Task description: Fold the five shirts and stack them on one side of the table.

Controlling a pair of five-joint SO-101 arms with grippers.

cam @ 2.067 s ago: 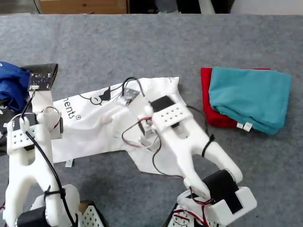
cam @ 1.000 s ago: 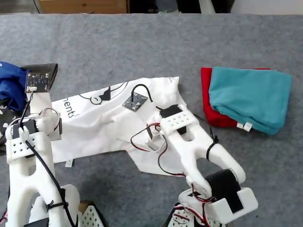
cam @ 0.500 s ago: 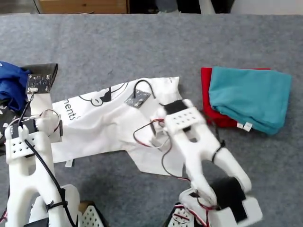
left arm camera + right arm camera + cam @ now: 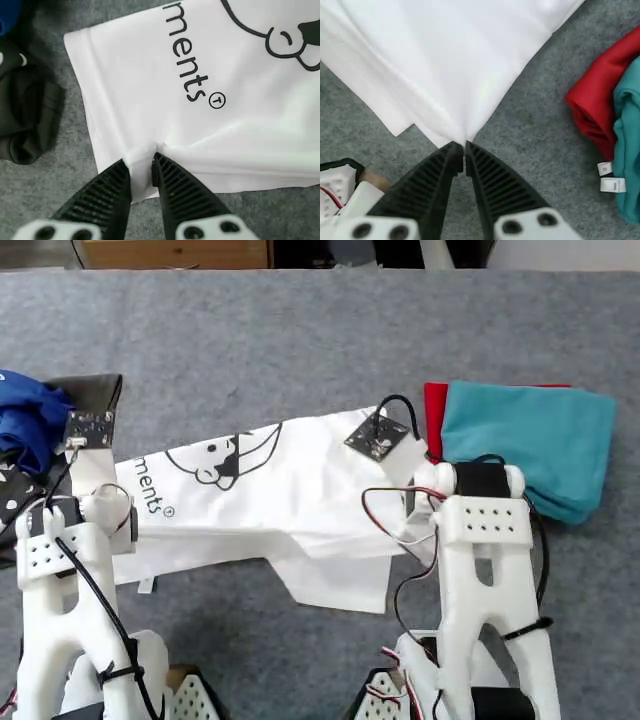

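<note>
Grey felt table top (image 4: 300, 330), with a strip of wooden furniture (image 4: 175, 252) beyond its far edge. Stretched flat across the middle, a white shirt (image 4: 270, 500) with black print. Pinched at one end between the closed jaws of the left gripper (image 4: 142, 162), at the opposite corner by the closed right gripper (image 4: 464, 146). Just beside that corner, a folded teal shirt (image 4: 530, 445) stacked on a red shirt (image 4: 433, 410). Near the left arm, a blue shirt (image 4: 25, 420) and a black shirt (image 4: 25, 125), crumpled.
</note>
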